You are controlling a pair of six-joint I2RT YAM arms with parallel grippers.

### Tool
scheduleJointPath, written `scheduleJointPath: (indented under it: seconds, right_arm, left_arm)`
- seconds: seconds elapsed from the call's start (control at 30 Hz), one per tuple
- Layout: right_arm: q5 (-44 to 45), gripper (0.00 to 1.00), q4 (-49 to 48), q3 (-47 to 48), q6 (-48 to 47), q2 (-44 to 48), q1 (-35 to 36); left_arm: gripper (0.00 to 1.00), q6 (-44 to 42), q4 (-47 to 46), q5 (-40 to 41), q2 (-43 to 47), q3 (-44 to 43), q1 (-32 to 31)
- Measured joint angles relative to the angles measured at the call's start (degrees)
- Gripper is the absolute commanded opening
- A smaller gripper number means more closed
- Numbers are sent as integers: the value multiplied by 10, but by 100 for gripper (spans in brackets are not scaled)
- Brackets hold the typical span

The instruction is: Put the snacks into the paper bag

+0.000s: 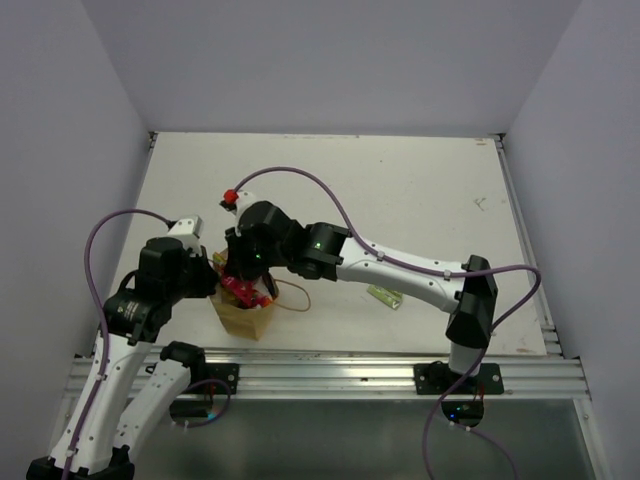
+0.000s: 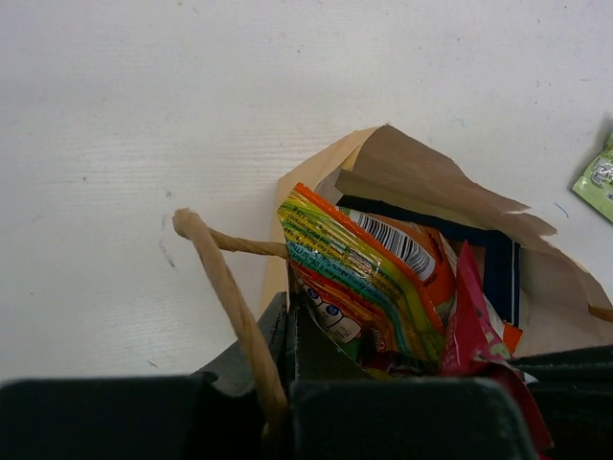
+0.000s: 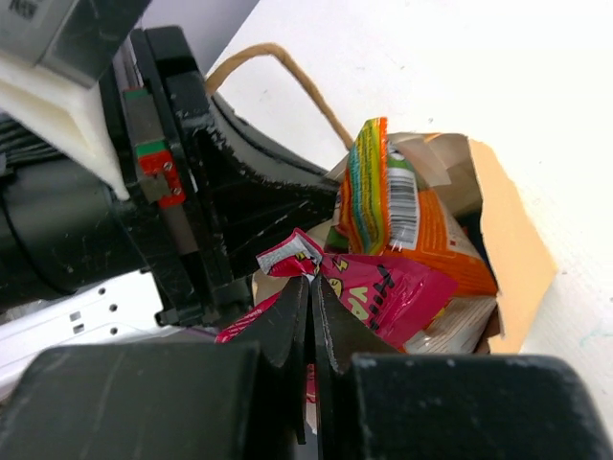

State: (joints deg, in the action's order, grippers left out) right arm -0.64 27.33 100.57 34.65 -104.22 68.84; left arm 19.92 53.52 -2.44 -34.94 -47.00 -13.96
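A pink packet point(image 3: 383, 287) is pinched by the right end effector point(image 3: 311, 297), at the bag point(image 3: 517, 249) mouth just ahead. The bag rim is clamped by the left end effector point(image 2: 287, 335); a green packet point(image 2: 599, 177) is seen far right.

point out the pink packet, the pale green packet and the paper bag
pink packet point(image 3: 395, 289), right wrist view, its printed face.
pale green packet point(image 2: 600, 178), left wrist view, the part showing at the right edge.
paper bag point(image 2: 431, 177), left wrist view, its inner back wall.
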Motion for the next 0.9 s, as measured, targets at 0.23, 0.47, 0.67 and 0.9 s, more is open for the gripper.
scheduleJointPath:
  seconds: [0.23,0.47,0.67,0.9]
  right_arm:
    - [41,0,27,27,-20,-30,6]
    - [68,0,48,32,-40,-64,29]
    - [87,5,69,32,-49,-76,40]
    - [143,62,127,80,-72,-74,42]
  left_arm:
    - [0,0,2,1,3,0,0]
    - [0,0,1,1,7,0,0]
    - [0,0,-3,1,11,0,-1]
    - [0,0,-7,-2,11,0,-1]
